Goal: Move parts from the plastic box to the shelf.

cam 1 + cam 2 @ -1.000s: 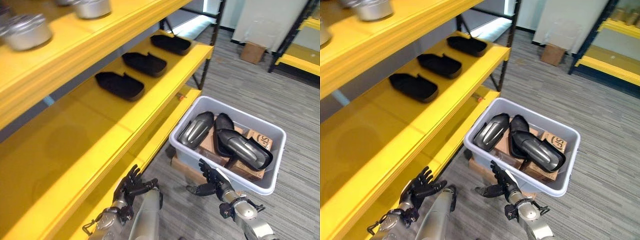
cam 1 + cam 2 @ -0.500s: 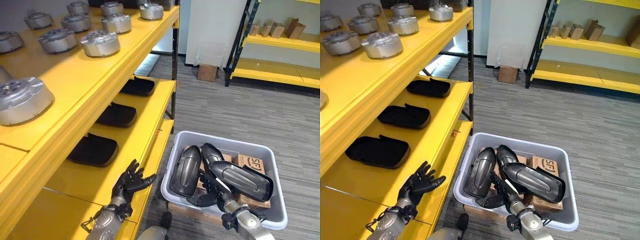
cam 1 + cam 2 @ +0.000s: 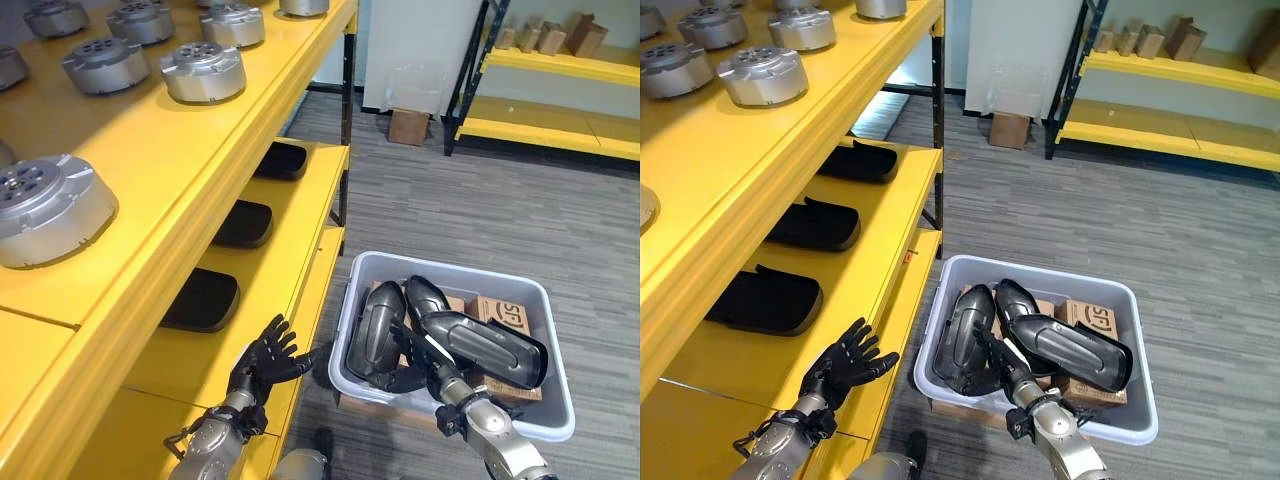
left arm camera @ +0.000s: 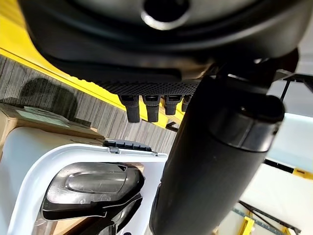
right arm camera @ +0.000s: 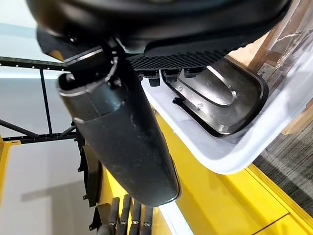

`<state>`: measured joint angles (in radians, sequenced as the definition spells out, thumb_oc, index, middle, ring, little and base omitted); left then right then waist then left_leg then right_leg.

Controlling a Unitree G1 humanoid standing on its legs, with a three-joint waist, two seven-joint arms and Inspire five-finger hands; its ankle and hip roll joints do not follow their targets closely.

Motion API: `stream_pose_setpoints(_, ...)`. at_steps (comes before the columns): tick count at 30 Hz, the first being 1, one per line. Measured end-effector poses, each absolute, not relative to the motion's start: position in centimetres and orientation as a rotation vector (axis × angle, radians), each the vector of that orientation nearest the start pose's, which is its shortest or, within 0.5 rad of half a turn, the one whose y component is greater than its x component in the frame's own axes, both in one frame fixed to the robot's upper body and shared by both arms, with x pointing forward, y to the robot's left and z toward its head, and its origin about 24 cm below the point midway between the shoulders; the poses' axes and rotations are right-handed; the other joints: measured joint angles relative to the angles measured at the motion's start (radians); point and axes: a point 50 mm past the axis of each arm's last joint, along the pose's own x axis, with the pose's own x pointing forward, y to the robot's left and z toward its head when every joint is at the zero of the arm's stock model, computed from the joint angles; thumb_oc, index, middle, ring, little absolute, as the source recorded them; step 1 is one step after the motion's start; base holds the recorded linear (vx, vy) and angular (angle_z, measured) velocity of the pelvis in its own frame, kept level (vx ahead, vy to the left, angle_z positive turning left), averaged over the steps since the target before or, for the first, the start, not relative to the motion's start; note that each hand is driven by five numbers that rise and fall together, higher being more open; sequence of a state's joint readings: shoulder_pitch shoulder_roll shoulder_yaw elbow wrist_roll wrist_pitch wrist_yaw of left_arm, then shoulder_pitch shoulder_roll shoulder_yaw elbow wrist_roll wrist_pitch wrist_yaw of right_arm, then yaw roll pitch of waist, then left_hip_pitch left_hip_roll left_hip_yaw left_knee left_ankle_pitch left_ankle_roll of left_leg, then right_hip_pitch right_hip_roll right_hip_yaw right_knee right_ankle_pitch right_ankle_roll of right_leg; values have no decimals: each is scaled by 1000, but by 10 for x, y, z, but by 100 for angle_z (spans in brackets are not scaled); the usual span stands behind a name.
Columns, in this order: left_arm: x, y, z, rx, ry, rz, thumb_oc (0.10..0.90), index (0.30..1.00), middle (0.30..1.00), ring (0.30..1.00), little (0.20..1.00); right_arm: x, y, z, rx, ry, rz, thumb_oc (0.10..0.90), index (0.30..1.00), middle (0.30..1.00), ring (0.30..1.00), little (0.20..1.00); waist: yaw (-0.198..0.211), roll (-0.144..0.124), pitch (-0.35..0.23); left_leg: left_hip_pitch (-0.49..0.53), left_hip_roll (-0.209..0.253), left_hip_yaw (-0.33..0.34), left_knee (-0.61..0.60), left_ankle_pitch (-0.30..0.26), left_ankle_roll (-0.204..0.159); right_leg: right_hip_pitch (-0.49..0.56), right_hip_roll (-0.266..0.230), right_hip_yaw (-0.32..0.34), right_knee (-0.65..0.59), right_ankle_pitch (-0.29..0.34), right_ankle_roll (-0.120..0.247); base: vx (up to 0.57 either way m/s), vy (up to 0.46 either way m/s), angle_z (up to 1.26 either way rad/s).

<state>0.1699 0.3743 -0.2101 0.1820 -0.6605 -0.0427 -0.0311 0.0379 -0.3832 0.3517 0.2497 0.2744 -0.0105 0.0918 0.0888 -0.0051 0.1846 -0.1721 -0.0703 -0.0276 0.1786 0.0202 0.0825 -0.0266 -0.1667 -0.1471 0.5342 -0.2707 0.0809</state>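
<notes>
Left eye view gives you the layout, so read it from the shelf side across. The yellow shelf (image 3: 180, 170) stands along your left, its upper level carrying a row of round silver metal housings (image 3: 203, 71), and the level below holding three black parts (image 3: 770, 298) laid one behind the other with bare yellow board nearer you. That bare stretch is probably where the next part belongs.

Your left hand (image 3: 262, 362) hovers just off the front edge of that lower level, fingers spread apart and holding nothing (the left wrist view shows its fingers (image 4: 151, 106) straight, with the box below them). It looks parked there so that it can take or steady a part once one comes across.

Further right, the plastic box (image 3: 558, 420) sits on the striped grey floor beside the shelf, propped on what seems to be a flat cardboard carton. Inside it lie dark, glossy moulded parts: one leaning upright against the shelf-side wall (image 3: 376, 333), and another lying long across the top (image 3: 488, 347), with small cardboard cartons (image 3: 505, 314) beneath them.

Your right hand (image 3: 1002, 362) reaches into the box at the near wall, right beside the upright part. Its fingers are straight and apart, not yet closed on anything; the right wrist view shows their tips over the part's glossy outer face (image 5: 215, 100). My reading is that you are lining up a grasp on that part, so nothing has left the box on this pass.
</notes>
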Motion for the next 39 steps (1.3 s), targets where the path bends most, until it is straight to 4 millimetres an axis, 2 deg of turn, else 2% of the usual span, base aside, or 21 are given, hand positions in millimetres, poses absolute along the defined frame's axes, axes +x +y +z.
stream_pose_setpoints(2, 201, 196, -31, -291, 366, -44, 900, 1000, 1000, 1000, 1000, 219, -160, -32, -126, 374, 348, 900, 1000, 1000, 1000, 1000, 11, 24, 5, -11, 9, 15, 21, -9, -1, 4, -108, -35, 45, 2, -6, 24, -189, -18)
stream_pose_setpoints(3, 202, 195, -30, -290, 360, -47, 900, 1000, 1000, 1000, 1000, 219, -159, -33, -126, 374, 354, 900, 1000, 1000, 1000, 1000, 25, 39, 5, -20, 19, 20, 27, -9, -1, 12, -179, -82, 39, 13, -19, 14, -215, -29)
stream_pose_setpoints(4, 200, 197, -31, -290, 366, -38, 900, 1000, 1000, 1000, 1000, 217, -158, -34, -120, 382, 360, 900, 1000, 1000, 1000, 1000, 61, 43, -2, -19, 36, 66, 6, -3, -23, 30, -275, -156, -10, 36, -29, -16, -188, -46)
stream_pose_setpoints(5, 200, 198, -30, -293, 359, -29, 900, 1000, 1000, 1000, 1000, 215, -156, -36, -113, 389, 362, 900, 1000, 1000, 1000, 1000, 81, 42, -12, -22, 42, 88, -5, -3, -25, 56, -331, -227, -87, 67, -24, -14, -96, -43)
stream_pose_setpoints(6, 200, 205, -28, -285, 343, -3, 900, 1000, 1000, 1000, 1000, 215, -152, -36, -100, 383, 369, 900, 1000, 1000, 1000, 1000, 85, 51, -13, -54, 56, 67, 14, 0, -34, 89, -332, -236, -205, 111, 20, -32, -414, -17)
stream_pose_setpoints(7, 204, 217, -21, -264, 316, 33, 900, 1000, 1000, 1000, 1000, 216, -145, -34, -93, 376, 398, 900, 1000, 1000, 1000, 1000, 92, 20, -11, -77, 62, 53, -8, 12, -69, 101, -314, -178, -269, 143, 56, -20, -427, 3)
stream_pose_setpoints(8, 204, 217, -21, -264, 316, 33, 900, 1000, 1000, 1000, 1000, 216, -145, -34, -93, 376, 398, 900, 1000, 1000, 1000, 1000, 92, 20, -11, -77, 62, 53, -8, 12, -69, 101, -314, -178, -269, 143, 56, -7, -611, -41)
stream_pose_setpoints(9, 200, 236, -20, -263, 288, 122, 900, 1000, 1000, 1000, 1000, 214, -146, -37, -103, 393, 420, 900, 1000, 1000, 1000, 1000, 119, -37, -23, -48, 121, 78, -72, 89, -146, 128, -241, -195, -387, 156, 179, 18, -413, -52)
stream_pose_setpoints(11, 188, 233, -29, -285, 319, 148, 900, 1000, 1000, 1000, 1000, 206, -162, -42, -137, 427, 390, 900, 1000, 1000, 1000, 1000, 97, 5, -50, -13, 196, 43, -124, 100, -171, 144, -149, -212, -419, 161, 154, 22, -266, -43)
stream_pose_setpoints(12, 179, 230, -34, -289, 352, 143, 900, 1000, 1000, 1000, 1000, 200, -167, -45, -143, 445, 380, 900, 1000, 1000, 1000, 1000, 93, 9, -66, 0, 230, 55, -151, 120, -173, 142, -114, -203, -430, 163, 136, 13, -135, -43)
stream_pose_setpoints(13, 166, 226, -43, -294, 404, 135, 900, 1000, 1000, 1000, 1000, 195, -174, -48, -160, 468, 371, 900, 1000, 1000, 1000, 1000, 85, 25, -88, 12, 263, 47, -169, 130, -167, 140, -73, -190, -444, 164, 114, 21, -184, -48)
stream_pose_setpoints(14, 158, 220, -52, -303, 459, 116, 900, 1000, 1000, 1000, 1000, 190, -182, -50, -181, 488, 358, 900, 1000, 1000, 1000, 1000, 76, 23, -91, 19, 273, 45, -166, 141, -151, 142, -57, -180, -451, 163, 109, 33, -245, -48)
stream_pose_setpoints(15, 153, 214, -58, -320, 488, 105, 900, 1000, 1000, 1000, 1000, 188, -188, -50, -203, 502, 353, 900, 1000, 1000, 1000, 1000, 70, 36, -101, 23, 286, 44, -169, 145, -153, 141, -38, -173, -455, 161, 105, 40, -204, -25)
stream_pose_setpoints(17, 145, 205, -64, -357, 515, 109, 900, 1000, 1000, 1000, 1000, 184, -193, -53, -214, 521, 336, 900, 1000, 1000, 1000, 1000, 49, 37, -108, 25, 305, 46, -185, 164, -184, 142, -14, -171, -470, 166, 97, 36, -134, -9)
stream_pose_setpoints(18, 146, 199, -66, -372, 527, 100, 900, 1000, 1000, 1000, 1000, 182, -194, -54, -215, 529, 332, 900, 1000, 1000, 1000, 1000, 49, 29, -107, 24, 318, 50, -190, 173, -193, 150, 2, -173, -492, 175, 89, 42, -119, -3)
stream_pose_setpoints(21, 148, 199, -64, -370, 520, 96, 900, 1000, 1000, 1000, 1000, 182, -187, -55, -189, 523, 334, 900, 1000, 1000, 1000, 1000, 48, 22, -108, 29, 314, 49, -192, 174, -192, 175, 6, -182, -519, 179, 90, 35, -72, 9)
stream_pose_setpoints(26, 157, 206, -59, -356, 487, 106, 900, 1000, 1000, 1000, 1000, 187, -172, -54, -137, 492, 346, 900, 1000, 1000, 1000, 1000, 52, 25, -106, 34, 306, 45, -203, 175, -194, 200, 4, -212, -535, 179, 92, 51, -56, 15)
stream_pose_setpoints(34, 156, 207, -59, -389, 487, 122, 900, 1000, 1000, 1000, 1000, 188, -175, -53, -152, 492, 346, 900, 1000, 1000, 1000, 1000, 54, 40, -93, 34, 310, 43, -208, 162, -217, 177, 0, -207, -494, 162, 90, 17, -83, 1)
stream_pose_setpoints(37, 150, 213, -61, -391, 494, 151, 900, 1000, 1000, 1000, 1000, 188, -177, -52, -160, 493, 347, 900, 1000, 1000, 1000, 1000, 54, 46, -89, 34, 325, 30, -208, 163, -218, 175, 15, -204, -486, 156, 84, -1, -172, 0)
stream_pose_setpoints(38, 146, 215, -62, -395, 501, 169, 900, 1000, 1000, 1000, 1000, 188, -179, -52, -164, 493, 346, 900, 1000, 1000, 1000, 1000, 59, 52, -85, 31, 337, 21, -203, 165, -218, 175, 31, -206, -478, 149, 72, -35, -194, 6)
stream_pose_setpoints(39, 145, 215, -62, -401, 500, 179, 900, 1000, 1000, 1000, 1000, 188, -180, -52, -169, 493, 345, 900, 1000, 1000, 1000, 1000, 62, 60, -76, 29, 354, 17, -197, 180, -234, 173, 49, -208, -467, 137, 60, -31, -121, 10)
